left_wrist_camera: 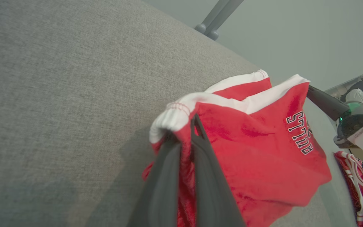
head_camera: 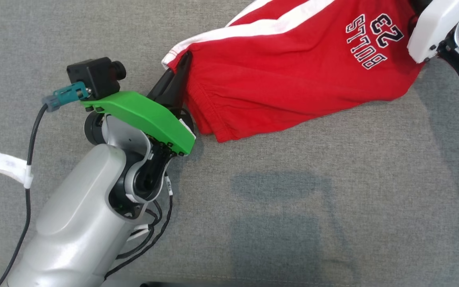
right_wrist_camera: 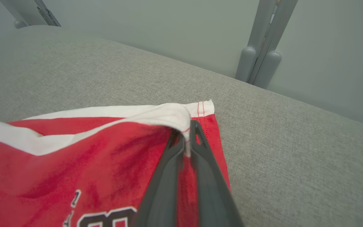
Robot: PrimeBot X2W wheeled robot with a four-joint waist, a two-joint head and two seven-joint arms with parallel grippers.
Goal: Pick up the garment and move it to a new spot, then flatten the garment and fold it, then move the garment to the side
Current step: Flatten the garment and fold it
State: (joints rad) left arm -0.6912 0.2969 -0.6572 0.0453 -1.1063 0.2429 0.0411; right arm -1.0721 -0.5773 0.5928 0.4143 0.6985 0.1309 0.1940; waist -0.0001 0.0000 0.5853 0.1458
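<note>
Pinching the shorts (head_camera: pixel 285 79) at nine o'clock was the left pincer (left_wrist_camera: pixel 187 126); the right pincer (right_wrist_camera: pixel 187 132) gripped their two o'clock corner.

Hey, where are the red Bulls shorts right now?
Head view, upper right: the red Bulls shorts stretch over the grey fabric surface, pinched between the left gripper and right gripper.

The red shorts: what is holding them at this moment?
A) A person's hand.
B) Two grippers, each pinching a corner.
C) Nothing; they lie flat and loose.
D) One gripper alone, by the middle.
B: the left gripper is shut on one white-edged corner of the red shorts, and the right gripper is shut on another, as each wrist view shows.
</note>
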